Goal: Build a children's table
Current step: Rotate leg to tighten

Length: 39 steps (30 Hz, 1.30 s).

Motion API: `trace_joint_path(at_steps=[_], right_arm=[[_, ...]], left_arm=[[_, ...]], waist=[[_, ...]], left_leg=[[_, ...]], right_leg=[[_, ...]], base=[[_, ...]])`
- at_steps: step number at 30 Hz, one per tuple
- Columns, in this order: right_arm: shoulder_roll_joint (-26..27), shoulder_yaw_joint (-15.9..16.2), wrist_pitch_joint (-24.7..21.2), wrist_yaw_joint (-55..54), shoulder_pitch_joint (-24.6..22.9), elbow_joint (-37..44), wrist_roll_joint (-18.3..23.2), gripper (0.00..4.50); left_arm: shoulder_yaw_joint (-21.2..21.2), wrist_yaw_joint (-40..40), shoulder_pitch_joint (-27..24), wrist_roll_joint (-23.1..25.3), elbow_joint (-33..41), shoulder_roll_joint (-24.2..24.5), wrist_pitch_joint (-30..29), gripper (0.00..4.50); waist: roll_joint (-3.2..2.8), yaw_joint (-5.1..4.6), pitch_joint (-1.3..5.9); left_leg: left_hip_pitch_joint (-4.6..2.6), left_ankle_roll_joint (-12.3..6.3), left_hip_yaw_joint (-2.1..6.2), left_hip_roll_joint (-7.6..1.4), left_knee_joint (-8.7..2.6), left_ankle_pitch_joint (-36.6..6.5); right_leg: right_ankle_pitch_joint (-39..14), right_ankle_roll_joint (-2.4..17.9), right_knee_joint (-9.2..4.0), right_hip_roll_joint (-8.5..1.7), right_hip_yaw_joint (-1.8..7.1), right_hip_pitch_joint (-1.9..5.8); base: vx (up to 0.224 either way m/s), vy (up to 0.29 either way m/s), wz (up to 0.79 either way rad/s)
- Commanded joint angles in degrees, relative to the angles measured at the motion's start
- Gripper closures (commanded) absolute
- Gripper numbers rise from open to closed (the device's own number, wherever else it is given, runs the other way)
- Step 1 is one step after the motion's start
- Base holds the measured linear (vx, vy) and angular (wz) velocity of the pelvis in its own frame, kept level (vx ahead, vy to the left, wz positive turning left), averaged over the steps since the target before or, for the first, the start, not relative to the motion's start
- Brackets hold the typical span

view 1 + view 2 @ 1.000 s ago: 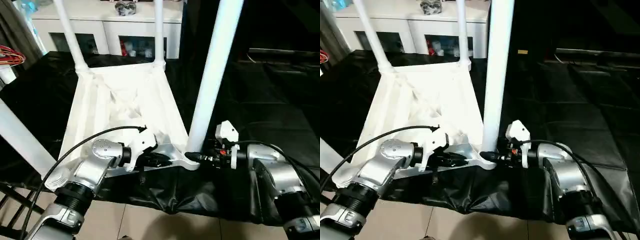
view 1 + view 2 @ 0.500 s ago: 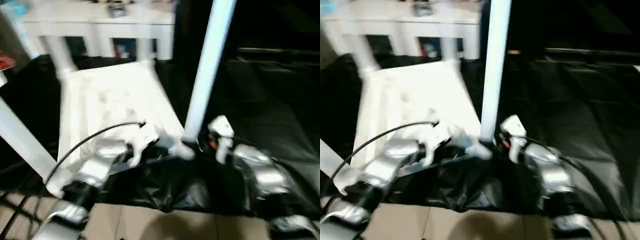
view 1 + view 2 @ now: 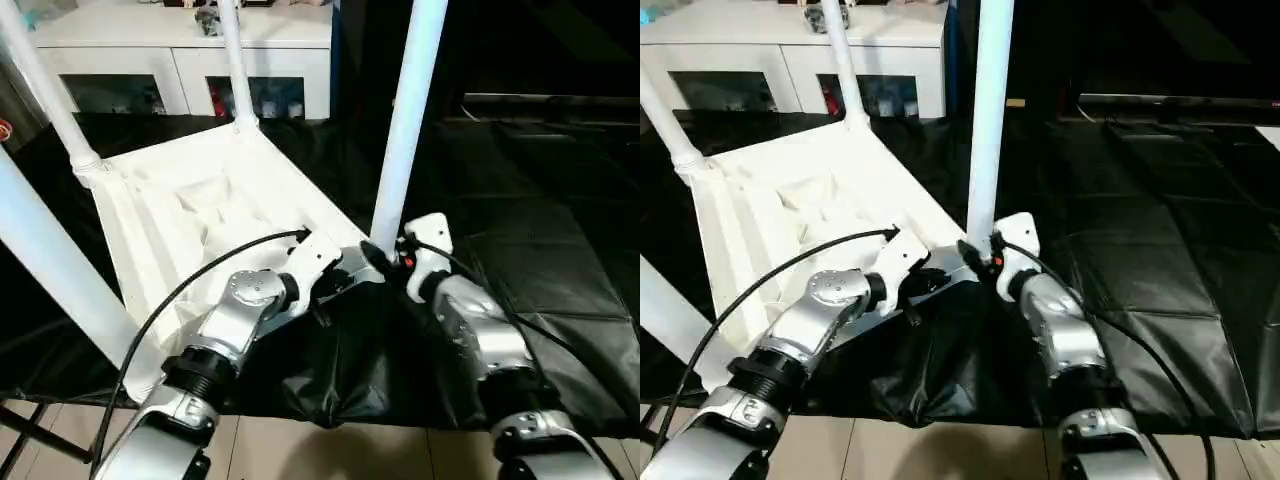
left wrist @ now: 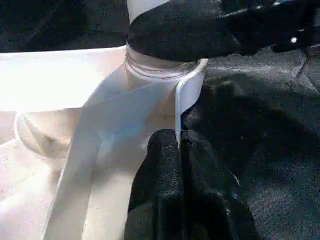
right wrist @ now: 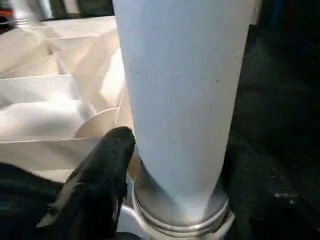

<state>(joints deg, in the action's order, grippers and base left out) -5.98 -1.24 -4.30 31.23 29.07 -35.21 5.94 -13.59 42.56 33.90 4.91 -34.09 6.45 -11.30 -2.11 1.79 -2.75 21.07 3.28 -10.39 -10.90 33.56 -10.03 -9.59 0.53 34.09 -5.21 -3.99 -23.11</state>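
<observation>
Black-draped table (image 3: 560, 260) in front of you, white cabinet (image 3: 180, 50) behind it with glass doors; items sit behind the glass, too dim to identify.

The tabletop (image 3: 200, 215) lies upside down on the black cloth, ribbed underside up, one corner toward you. Four white tubular legs stand in its corner sockets: two far ones by the cabinet, one at your left edge (image 3: 60, 270), and one rising from the near right corner socket (image 4: 160, 70).

Your left gripper (image 4: 180, 165) has its fingers pressed together, pinching the thin plastic rim of the tabletop just beside that socket.

Your right gripper (image 3: 385, 256) sits at the base of the near right leg; one black finger (image 5: 100, 170) lies against the tube just above the socket collar. You cannot tell whether it clamps the leg.
</observation>
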Motion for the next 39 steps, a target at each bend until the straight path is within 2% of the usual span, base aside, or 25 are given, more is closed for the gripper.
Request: trace_joint_path(at_steps=[1,3,4,6,9,14,20,24,27,33,39], right_arm=[[1.06,5.99,-0.84,8.13,-1.39,0.42,0.46,1.32],[-1.32,6.62,-0.24,11.62,-2.03,1.12,0.11,1.2],[-1.84,6.65,-0.24,12.37,-2.15,1.3,0.17,0.95],[-5.46,6.8,-0.61,16.81,-2.47,2.22,0.46,0.86],[-8.28,6.97,-1.4,22.55,-2.93,3.77,1.92,0.86],[-11.62,7.63,-1.66,30.42,-3.23,5.73,3.73,0.86],[-14.77,9.94,-2.65,38.32,-3.69,8.11,4.69,1.38],[-15.98,11.04,-3.07,40.85,-3.67,8.7,4.69,1.82],[-16.71,11.69,-3.34,42.48,-3.89,9.23,4.61,1.97],[-16.76,12.17,-2.93,42.46,-4.04,9.11,4.4,2.36],[-14.48,11.18,-3.87,39.27,-5.52,9.55,5.6,2.49]], left_arm=[[-2.37,3.63,0.82,-1.91,3.22,-1.03,3.86,4.5],[-2.52,5.74,-0.28,-2.58,4.57,0.21,4.04,4.5],[-2.52,6.26,-0.53,-2.81,4.9,0.46,4.15,4.5],[-2.68,10.31,-1.92,-4.07,6.97,2.48,4.48,4.5],[-2.81,13.9,-2.94,-4.92,8.49,4.36,4.32,4.5],[-3.27,19.21,-4.3,-6.07,10.29,7.54,4.87,4.5],[-3.18,23.89,-5.58,-7.07,11.95,11.2,4.79,4.5],[-3.1,25.52,-5.7,-7.5,11.97,12.81,4.9,4.5],[-3.19,26.64,-5.71,-7.79,11.98,13.72,4.65,4.5],[-3.21,27.1,-5.7,-7.92,12.02,13.85,4.33,4.5],[-2.81,23.94,-5.2,-7.55,11.36,11.89,3.92,4.5]], waist=[[0.35,0.31,3.65],[0.48,0.41,3.75],[0.44,0.41,3.73],[0.53,0.5,3.78],[0.42,0.66,3.55],[0.34,1.41,3.5],[0.46,2.01,3.61],[0.48,2.18,3.54],[0.46,2.32,3.54],[0.4,2.67,3.6],[0.4,2.87,3.58]], left_leg=[[-0.13,-3.47,0.65,-1.65,-3.91,-15.35],[-0.02,-3.74,0.71,-1.79,-3.89,-14.65],[0.0,-3.91,0.63,-1.77,-3.84,-14.4],[-0.02,-4.39,0.66,-1.85,-3.79,-13.92],[-0.32,-4.45,0.44,-1.93,-3.81,-15.36],[-0.39,-3.92,0.49,-2.23,-3.97,-15.67],[-0.27,-4.06,0.44,-2.32,-3.94,-14.29],[-0.28,-3.84,0.45,-2.24,-3.96,-14.21],[-0.37,-3.41,0.45,-2.27,-3.96,-14.47],[-0.38,-3.19,0.44,-2.26,-3.95,-14.01],[-0.41,-2.96,0.48,-2.27,-4.0,-14.5]], right_leg=[[-16.63,11.33,-4.69,-2.84,2.11,2.84],[-14.43,11.94,-4.41,-2.84,2.09,3.03],[-13.77,12.2,-4.39,-2.84,2.14,2.99],[-12.77,13.22,-4.18,-2.88,2.07,3.16],[-15.01,13.25,-4.53,-2.81,2.16,2.75],[-15.53,12.99,-4.35,-2.8,2.23,2.66],[-13.8,13.27,-3.96,-2.84,2.23,2.85],[-14.95,13.05,-4.01,-2.87,2.22,2.74],[-15.79,12.81,-4.06,-2.9,2.28,2.66],[-14.77,12.81,-3.97,-2.87,2.31,2.68],[-15.48,12.57,-4.12,-2.94,2.29,2.68]], base=[[0.0,0.0,0.0],[0.0,0.0,0.0],[0.0,0.0,0.0],[0.0,0.0,0.0],[0.0,0.0,0.0],[0.0,0.0,0.0],[0.0,0.0,0.0],[0.0,0.0,0.0],[0.0,0.0,0.0],[0.0,0.0,0.0],[0.0,0.0,0.0]])
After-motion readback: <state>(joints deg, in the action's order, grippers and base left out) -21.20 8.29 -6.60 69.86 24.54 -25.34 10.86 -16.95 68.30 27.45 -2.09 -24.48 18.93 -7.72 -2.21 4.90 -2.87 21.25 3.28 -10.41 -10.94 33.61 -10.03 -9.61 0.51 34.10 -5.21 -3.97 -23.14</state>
